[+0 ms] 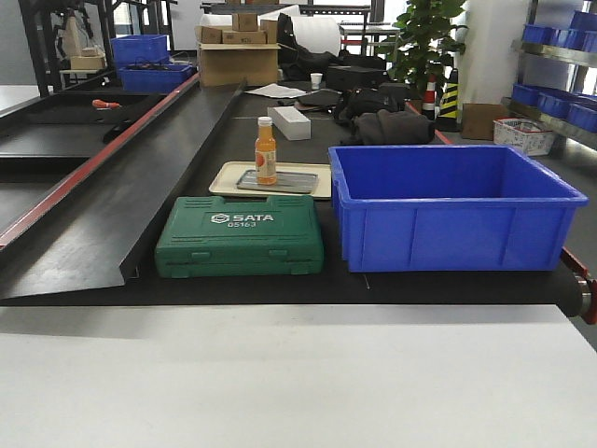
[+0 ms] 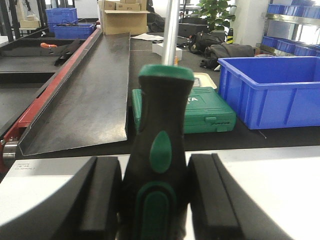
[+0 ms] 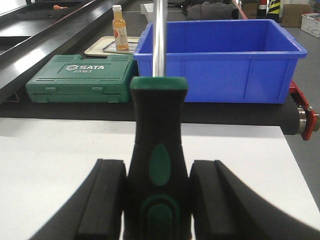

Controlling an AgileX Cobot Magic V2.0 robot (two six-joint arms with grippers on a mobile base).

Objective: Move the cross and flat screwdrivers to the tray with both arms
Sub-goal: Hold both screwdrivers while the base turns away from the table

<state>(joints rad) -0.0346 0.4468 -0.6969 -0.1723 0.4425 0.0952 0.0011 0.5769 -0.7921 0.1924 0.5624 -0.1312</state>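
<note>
- Your left claw (image 2: 156,192) is clamped on the left-hand screwdriver (image 2: 162,115). Matte black rubbery pads (image 2: 102,195) press the chunky handle from both sides.
- That handle is smooth black plastic with green oval insets and a green cap. A thin bright steel shaft (image 2: 171,30) runs up and away from the claw. Its tip is out of view, so you cannot tell cross from flat.
- Your right claw (image 3: 159,195) grips the right-hand screwdriver (image 3: 159,120) the same way, with a blocky black pad (image 3: 107,200) tight against each flank. Its polished shaft (image 3: 160,35) also leaves the picture at the top.
- The tray (image 1: 294,184), shallow grey metal with rounded corners, lies well ahead of both claws and left of the right claw's shaft. It sits inside a cream plastic tray (image 1: 229,182).
- An orange bottle (image 1: 266,149) with a white cap stands on the metal tray.
- Between the claws and the tray rests a ribbed green plastic case (image 1: 240,235), lettered "SATA 05163" in white.
- Ahead and to the right stands a deep glossy blue bin (image 1: 448,210).
- Beneath both claws is a plain white tabletop (image 1: 280,373).
</note>
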